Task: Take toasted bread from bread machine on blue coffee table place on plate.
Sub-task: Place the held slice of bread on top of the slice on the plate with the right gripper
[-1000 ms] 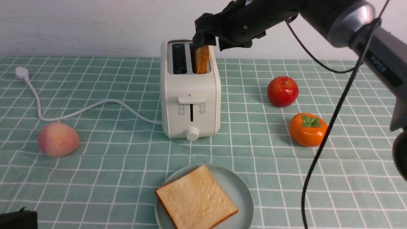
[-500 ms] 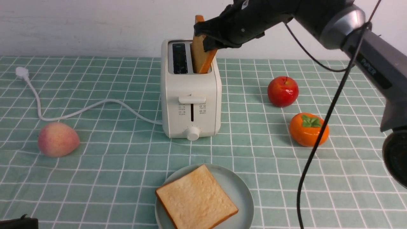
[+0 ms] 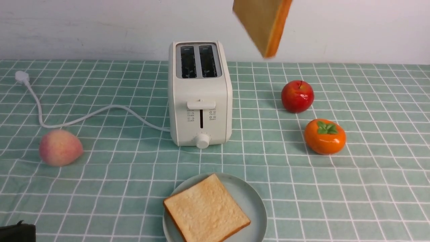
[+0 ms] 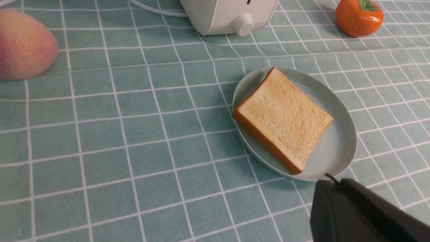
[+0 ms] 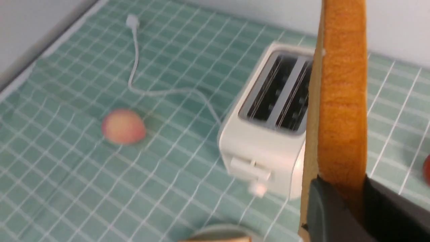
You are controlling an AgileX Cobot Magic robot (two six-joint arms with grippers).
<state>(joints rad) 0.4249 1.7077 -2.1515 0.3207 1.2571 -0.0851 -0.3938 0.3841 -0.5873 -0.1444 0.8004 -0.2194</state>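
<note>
One slice of toasted bread (image 3: 206, 213) lies flat on the plate (image 3: 252, 198) at the front of the blue coffee table (image 3: 100, 188). The second slice (image 3: 263, 25) hangs in the air, above and right of the bread machine (image 3: 200, 94), whose two slots are empty. In the right wrist view my right gripper (image 5: 342, 188) is shut on this slice's (image 5: 341, 101) crust edge, high over the bread machine (image 5: 268, 134). My left gripper (image 4: 336, 185) is shut and empty, well above the table, to the left of the plate.
A peach (image 3: 60, 148) lies at the left. A red apple (image 3: 297, 96) and an orange persimmon (image 3: 325, 136) lie right of the bread machine. The white cord (image 3: 100, 112) runs left to its plug (image 3: 20, 77). A wall stands behind the table.
My right gripper has pulled the second slice up out of the bread machine's right slot and carried it up and to the right. The arm has left the front view.
</note>
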